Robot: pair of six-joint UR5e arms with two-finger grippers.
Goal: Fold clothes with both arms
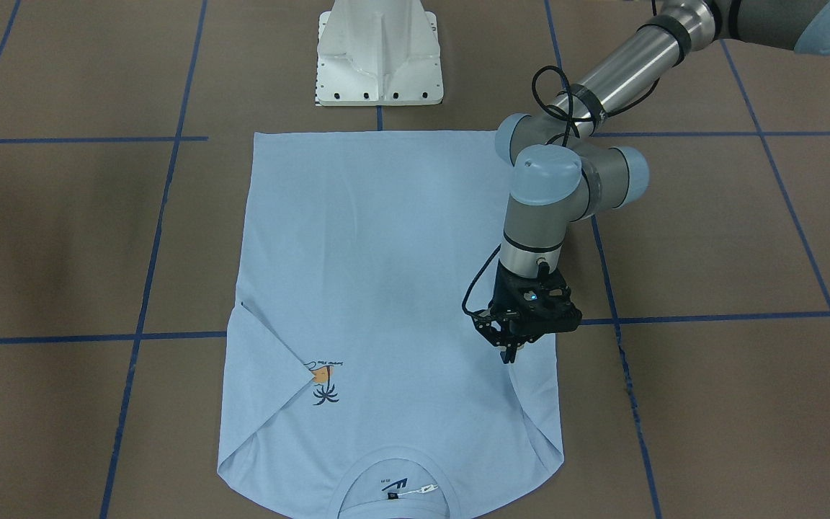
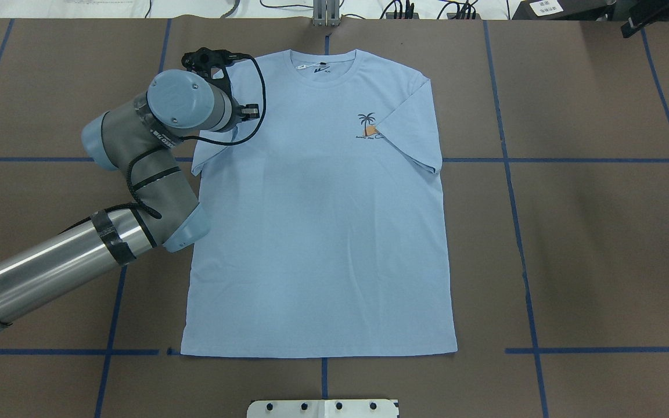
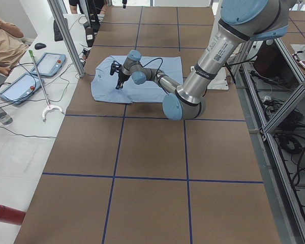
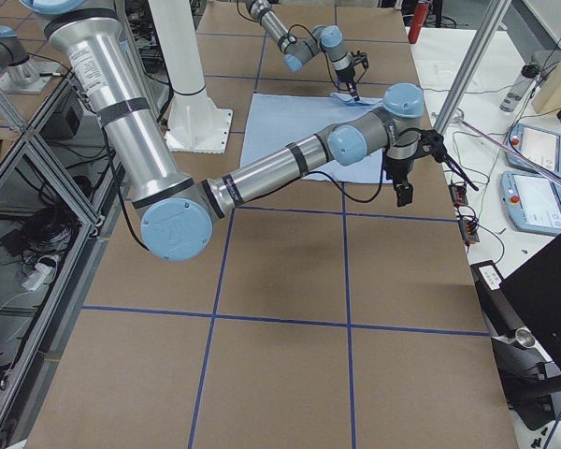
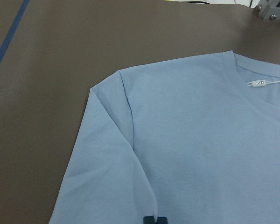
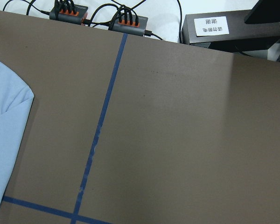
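Note:
The light blue T-shirt (image 2: pixel 323 232) lies flat, chest up, with its collar (image 2: pixel 323 62) at the table's far side and the palm-tree print (image 2: pixel 367 125) showing. Both sleeves are folded inward. My left gripper (image 1: pixel 509 355) points down onto the folded sleeve (image 1: pixel 537 404) on my left side. In the left wrist view its fingertips (image 5: pixel 150 219) are pressed together on the sleeve's edge. My right gripper (image 4: pixel 406 193) hangs over bare table beside the shirt; it is open. The right wrist view shows mostly bare table and a shirt edge (image 6: pixel 4 140).
The white pedestal base (image 1: pixel 379 58) stands at the shirt's hem side. Blue tape lines (image 2: pixel 511 174) cross the brown table. Power strips (image 6: pixel 70 9) and a labelled box (image 6: pixel 210 25) line the far edge. A person (image 3: pixel 2 38) stands by tablets (image 3: pixel 51 63) on a side table.

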